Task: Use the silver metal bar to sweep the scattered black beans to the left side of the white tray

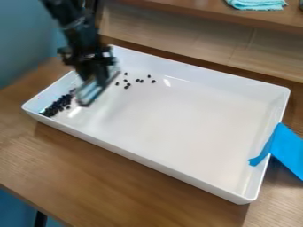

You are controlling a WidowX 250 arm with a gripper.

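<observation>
Wooden counter (106, 175) under it all, blue wall (21, 40) at upper L of view. Fingers (87, 95) of mine hang low over the L end of a big white tray (195, 106), tilted down twd its near side; can't tell if they're apart or tog., nor if the greyish, straight-edged piece (102, 92) at their tips is held or part of me. Can't tell either if it touches the tray floor.

Just beside, on the near-L side, a pile of small blk beans (57, 105) sits in the tray's L corner, dense at the corner & thinning twd me. On my other side, a few loose blk beans (141, 81) lie scattered on the tray floor, apart from the pile, nr the far wall, w/ small gaps btwn most.

Tray stands flat on the counter, set at a slant in view, w/ low walls all round. Farther out, at its R end, a bright blue cloth (289, 150) hangs over the rim, one end inside the tray, the rest outside.

Behind the tray, wood paneling (177, 37) & a wooden shelf (177, 8), w/ folded teal cloth (257, 4) on top. Lower L: dark leg (40, 220) below counter edge.
</observation>
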